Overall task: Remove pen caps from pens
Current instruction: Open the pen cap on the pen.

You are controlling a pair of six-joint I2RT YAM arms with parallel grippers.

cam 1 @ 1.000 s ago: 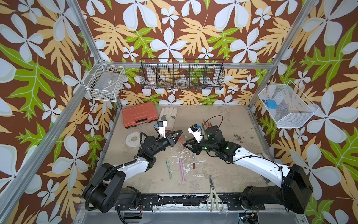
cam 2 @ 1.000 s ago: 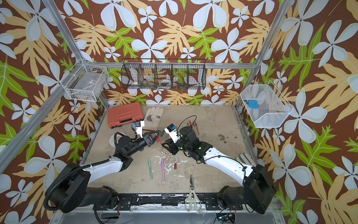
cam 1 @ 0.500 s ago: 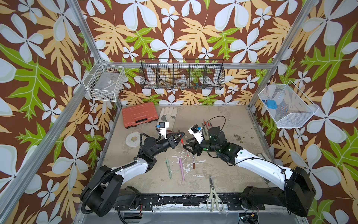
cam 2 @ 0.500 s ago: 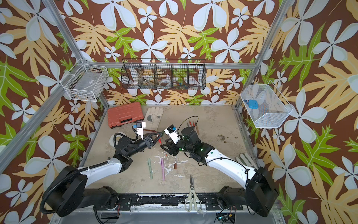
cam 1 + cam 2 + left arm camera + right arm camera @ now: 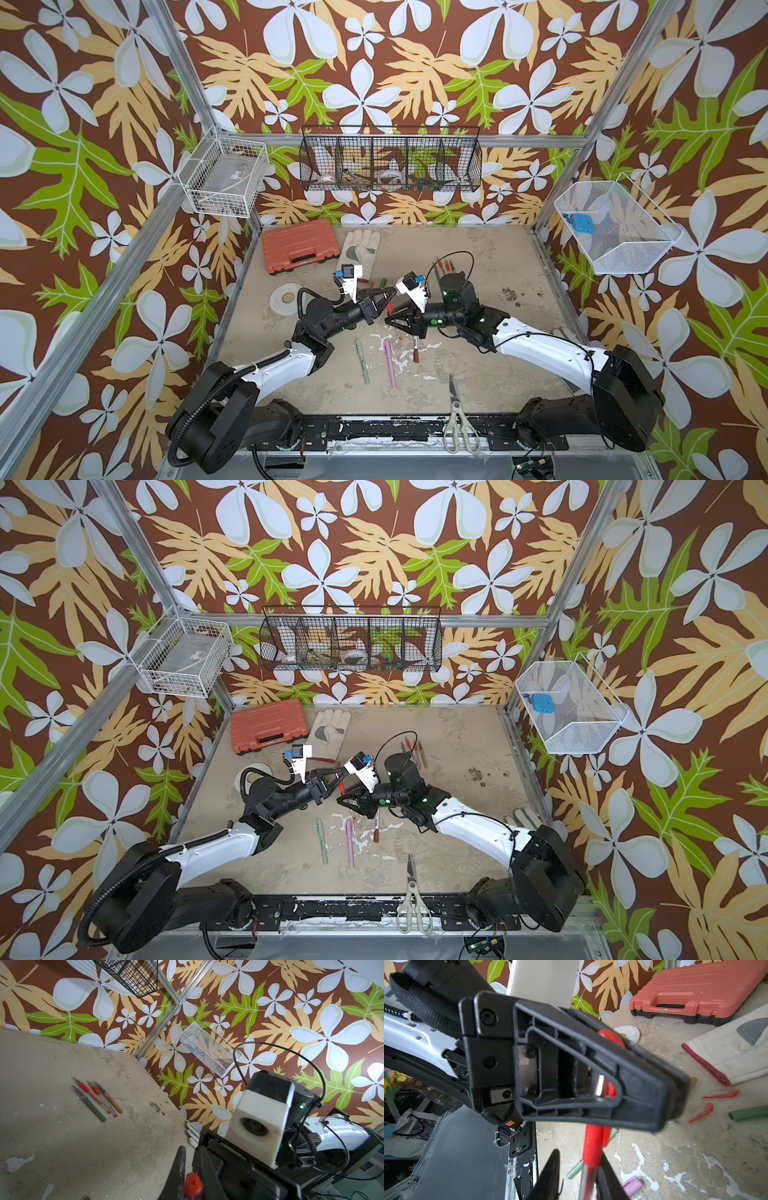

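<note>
Left tool [image 5: 392, 293] clamps cap [image 5: 193, 1185] — pen [image 5: 592, 1145] reaches right tool [image 5: 389, 321].

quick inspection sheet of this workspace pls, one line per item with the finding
surface: beige table, stained, white flecks toward the front
job's things: red pen in the air between both grippers, cap looks still on; four uncapped pens at the back; three pens in front; loose caps beneath the grippers
clutter: red case, glove, disc, scissors
grippers: left gripper shut on the red pen's cap end; right gripper astride its barrel, gap on one side
cables: black loop arching over the right wrist
surroundings: wire baskets on floral walls
</note>
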